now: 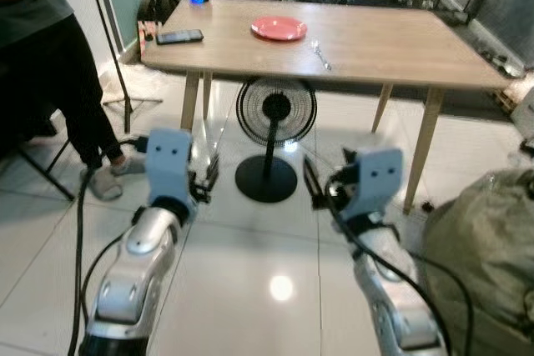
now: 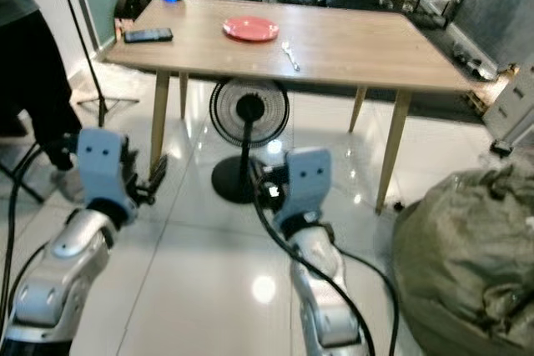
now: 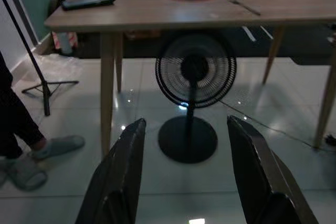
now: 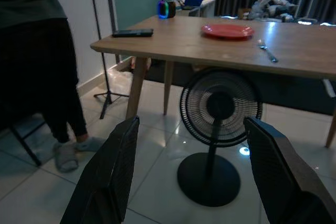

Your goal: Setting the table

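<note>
Wooden table (image 1: 392, 47) bears red plate (image 1: 279, 28), fork (image 1: 321, 55).

- Eye views are bright; the glossy floor (image 1: 250, 281) carries a white glare spot.
- Left wrist view is dim, right wrist view somewhat lighter.
- Grey fingers (image 3: 126, 166) near the lens look soft.
- Table (image 1: 375, 47) casts faint shade.

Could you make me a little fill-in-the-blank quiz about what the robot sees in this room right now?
1. The plate on the wooden table is ____ in colour.
2. On the floor under the table stands a black ____.
3. The fork lies to the plate's ____ side, by the robot's reckoning.
4. The left gripper and right gripper both have their fingers ____.

Missing words: red; fan; right; open
</note>
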Tool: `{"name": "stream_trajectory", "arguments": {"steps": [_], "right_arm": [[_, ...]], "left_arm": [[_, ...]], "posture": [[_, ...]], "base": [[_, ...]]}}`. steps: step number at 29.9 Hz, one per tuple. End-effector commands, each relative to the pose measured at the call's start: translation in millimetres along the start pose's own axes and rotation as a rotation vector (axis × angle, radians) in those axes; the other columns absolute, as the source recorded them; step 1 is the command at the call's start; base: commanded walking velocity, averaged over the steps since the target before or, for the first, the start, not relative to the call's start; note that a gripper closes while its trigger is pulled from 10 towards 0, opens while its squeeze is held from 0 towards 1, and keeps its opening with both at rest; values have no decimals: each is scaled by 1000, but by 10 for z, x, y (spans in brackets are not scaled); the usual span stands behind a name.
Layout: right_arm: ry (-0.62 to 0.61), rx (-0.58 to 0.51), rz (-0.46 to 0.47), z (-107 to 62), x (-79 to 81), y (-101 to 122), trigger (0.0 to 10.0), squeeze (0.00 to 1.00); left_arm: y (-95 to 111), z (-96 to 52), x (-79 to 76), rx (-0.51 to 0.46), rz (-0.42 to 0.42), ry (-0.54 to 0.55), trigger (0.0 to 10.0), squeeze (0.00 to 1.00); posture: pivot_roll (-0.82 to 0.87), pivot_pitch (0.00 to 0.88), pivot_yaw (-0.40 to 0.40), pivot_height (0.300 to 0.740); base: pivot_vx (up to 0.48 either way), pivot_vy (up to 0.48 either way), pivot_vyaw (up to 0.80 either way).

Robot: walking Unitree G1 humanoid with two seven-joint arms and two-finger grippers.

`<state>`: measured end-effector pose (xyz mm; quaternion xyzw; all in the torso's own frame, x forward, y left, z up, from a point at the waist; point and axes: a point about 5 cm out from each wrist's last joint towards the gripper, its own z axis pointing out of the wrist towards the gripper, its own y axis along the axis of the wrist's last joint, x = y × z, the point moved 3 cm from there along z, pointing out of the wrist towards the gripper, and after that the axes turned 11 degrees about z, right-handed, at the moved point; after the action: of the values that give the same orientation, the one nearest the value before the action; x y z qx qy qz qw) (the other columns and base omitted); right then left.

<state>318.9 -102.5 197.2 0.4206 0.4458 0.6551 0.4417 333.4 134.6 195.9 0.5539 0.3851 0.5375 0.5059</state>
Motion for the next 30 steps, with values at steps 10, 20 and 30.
{"name": "stream_trajectory", "arguments": {"steps": [10,20,30], "right_arm": [[-39,9,-2,-3,-108,-13,10000,0],[-37,4,-20,10,-127,2,10000,0],[-94,-5,-18,61,-373,85,10000,0]], "left_arm": [[-17,6,-59,6,0,-19,10000,0],[-20,3,-60,6,2,-18,10000,0],[-124,-32,87,37,37,1,10000,0]], "posture": [[-55,34,58,740],[-54,27,60,740],[-40,30,54,740]], "base": [[480,0,-756],[480,0,-689],[472,0,0]]}}
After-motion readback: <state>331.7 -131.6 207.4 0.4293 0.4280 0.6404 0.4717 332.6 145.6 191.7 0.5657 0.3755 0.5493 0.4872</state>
